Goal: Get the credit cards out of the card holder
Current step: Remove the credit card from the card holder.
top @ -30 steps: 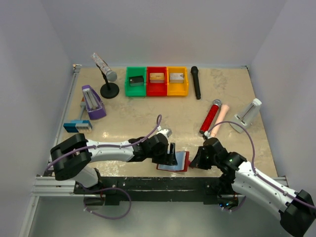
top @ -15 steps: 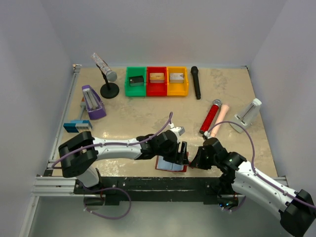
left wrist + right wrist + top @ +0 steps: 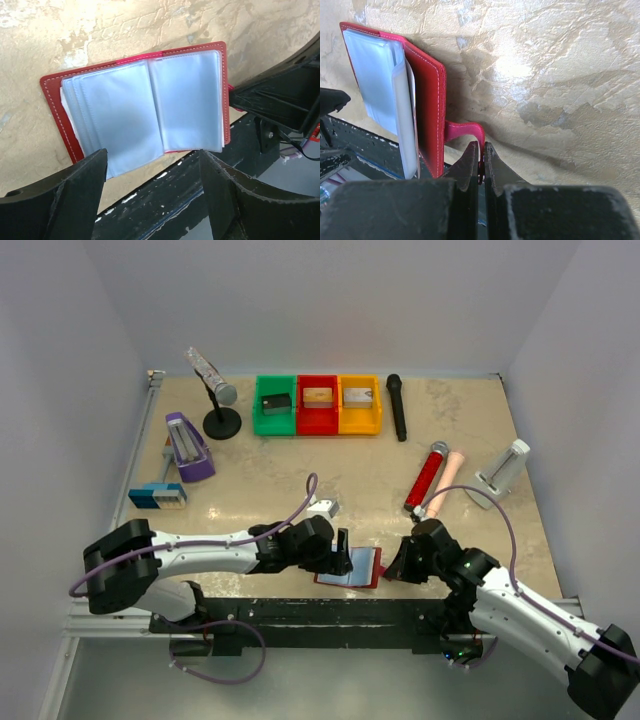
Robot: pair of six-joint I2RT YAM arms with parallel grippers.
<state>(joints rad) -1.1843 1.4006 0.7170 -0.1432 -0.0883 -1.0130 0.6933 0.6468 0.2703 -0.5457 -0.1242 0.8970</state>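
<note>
At the near edge of the table (image 3: 270, 490), between the two arms, the card holder (image 3: 352, 567) (image 3: 145, 107) (image 3: 425, 115) lies spread open with its pale blue clear sleeves facing up and its red cover underneath. Its near side lies just short of the table edge and the black rail (image 3: 300, 610). The left gripper (image 3: 340, 555) (image 3: 152, 165) hovers over the card holder's left half with its jaws spread wide and nothing between them. At the card holder's right side the right gripper (image 3: 395, 568) (image 3: 479, 155) has its fingers pinched tight on the small red tab strap (image 3: 465, 132). The sleeves look cloudy, so I cannot tell whether any credit cards sit inside. Well beyond the card holder, to its right, lies a red microphone (image 3: 425, 478).
</note>
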